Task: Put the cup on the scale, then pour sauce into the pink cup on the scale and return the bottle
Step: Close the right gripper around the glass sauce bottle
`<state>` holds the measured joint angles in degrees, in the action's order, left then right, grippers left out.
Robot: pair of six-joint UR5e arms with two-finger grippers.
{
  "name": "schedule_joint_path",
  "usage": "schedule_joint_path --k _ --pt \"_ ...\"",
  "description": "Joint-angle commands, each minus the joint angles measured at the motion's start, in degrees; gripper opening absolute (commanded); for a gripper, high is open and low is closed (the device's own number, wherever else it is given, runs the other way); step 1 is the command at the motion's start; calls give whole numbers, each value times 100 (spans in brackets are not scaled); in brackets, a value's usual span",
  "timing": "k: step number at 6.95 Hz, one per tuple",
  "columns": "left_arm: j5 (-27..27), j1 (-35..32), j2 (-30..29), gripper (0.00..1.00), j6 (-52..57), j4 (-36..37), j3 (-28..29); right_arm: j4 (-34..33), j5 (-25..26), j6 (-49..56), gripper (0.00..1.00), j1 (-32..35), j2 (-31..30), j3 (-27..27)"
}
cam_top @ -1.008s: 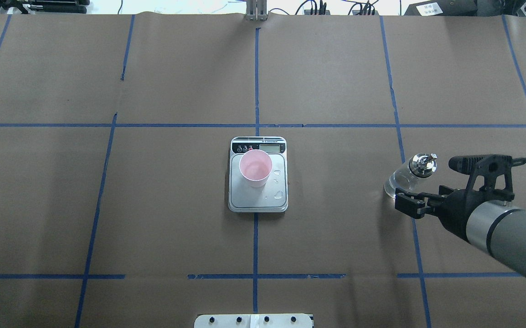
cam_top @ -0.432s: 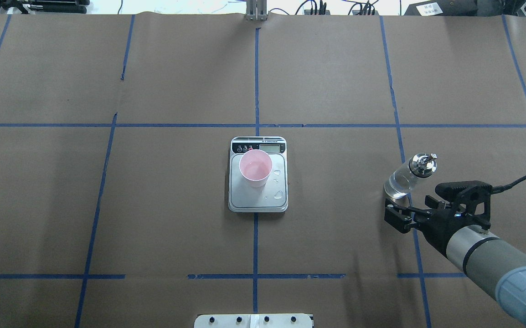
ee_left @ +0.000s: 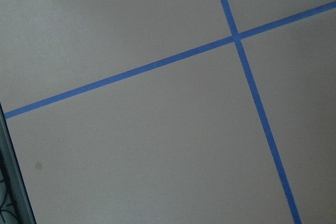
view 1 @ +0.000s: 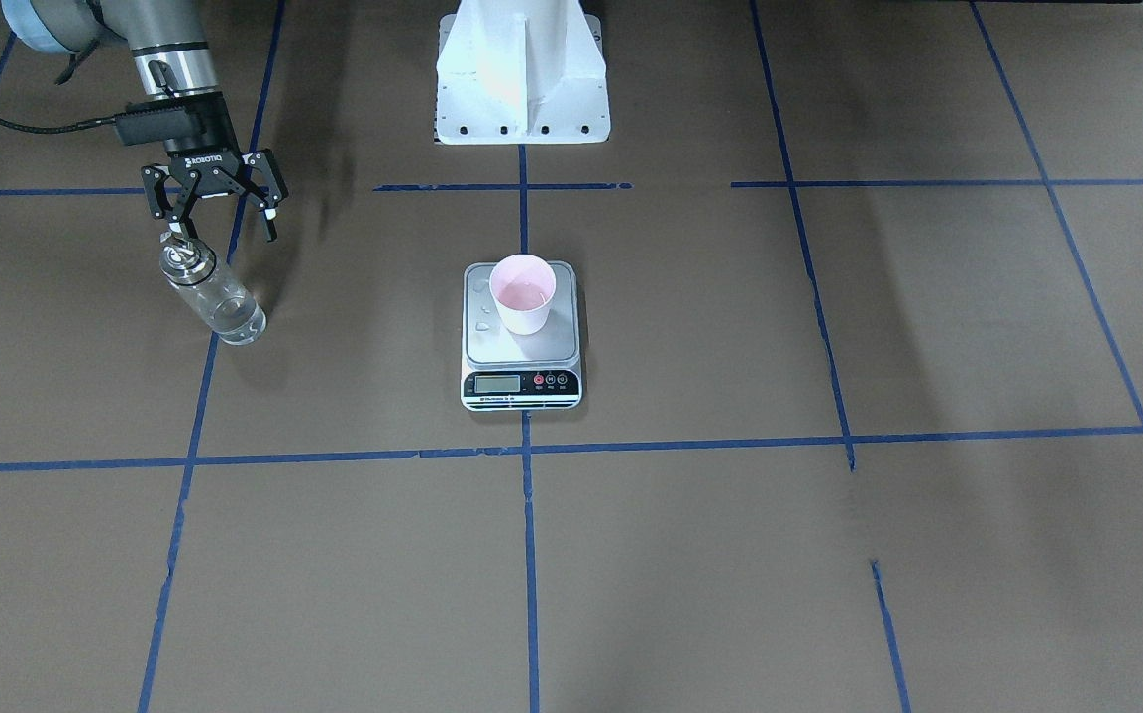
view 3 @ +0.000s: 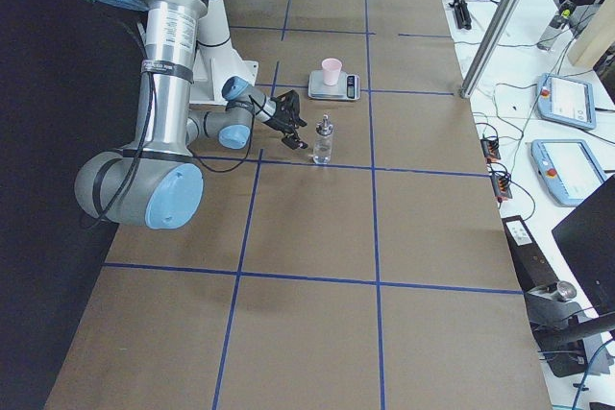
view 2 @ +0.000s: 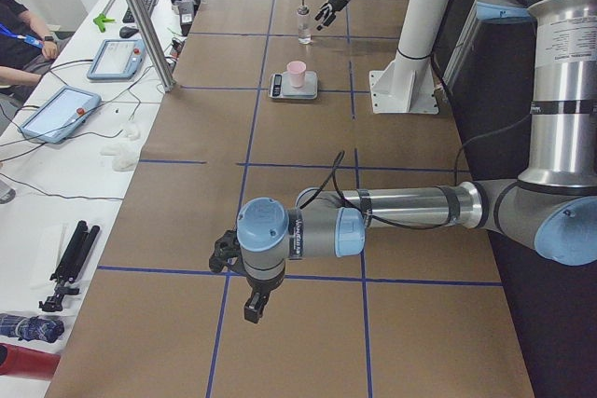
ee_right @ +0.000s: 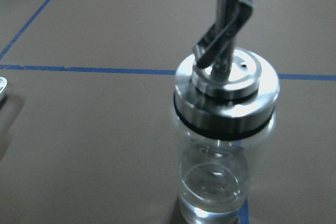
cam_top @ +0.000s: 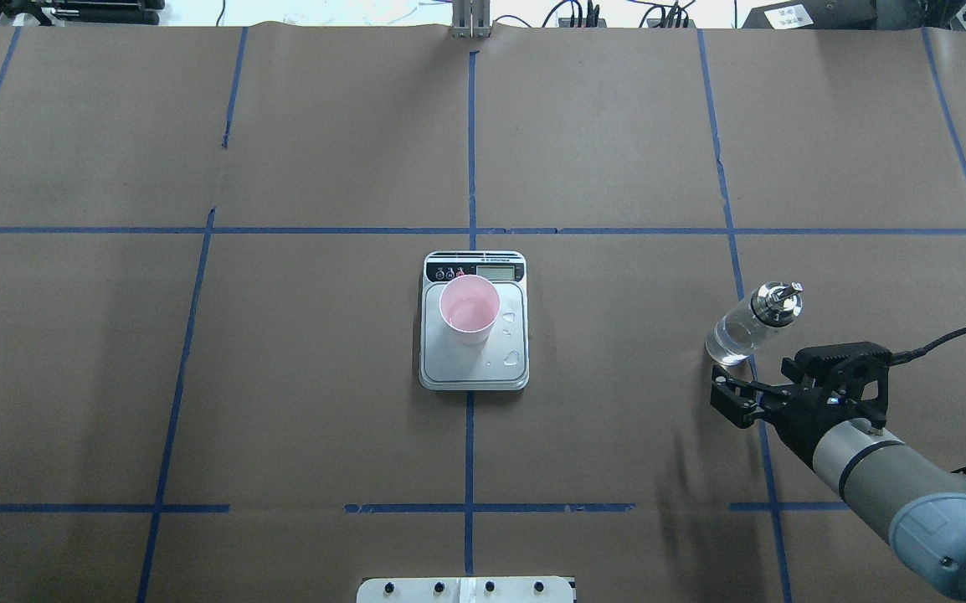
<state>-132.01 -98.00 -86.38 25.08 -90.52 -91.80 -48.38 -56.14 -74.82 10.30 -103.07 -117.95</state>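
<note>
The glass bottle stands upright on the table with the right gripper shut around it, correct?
No. The glass bottle stands upright on the table, but the right gripper is open and apart from it; the front-facing view shows this.

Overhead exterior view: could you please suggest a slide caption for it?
Pink cup on kitchen scale; open right end effector near the standing glass bottle.

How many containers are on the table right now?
2: the pink cup stands on the scale; the glass bottle stands upright on the table, just ahead of the open right end effector.
</note>
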Motion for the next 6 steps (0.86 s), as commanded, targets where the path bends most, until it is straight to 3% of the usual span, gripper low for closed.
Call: schedule_joint_path --k 1,6 --pt "-45 0 7 100 -12 17 -66 4 95 187 100 182 15 70" --pt "-27 0 34 100 -3 25 -57 13 103 494 100 525 147 176"
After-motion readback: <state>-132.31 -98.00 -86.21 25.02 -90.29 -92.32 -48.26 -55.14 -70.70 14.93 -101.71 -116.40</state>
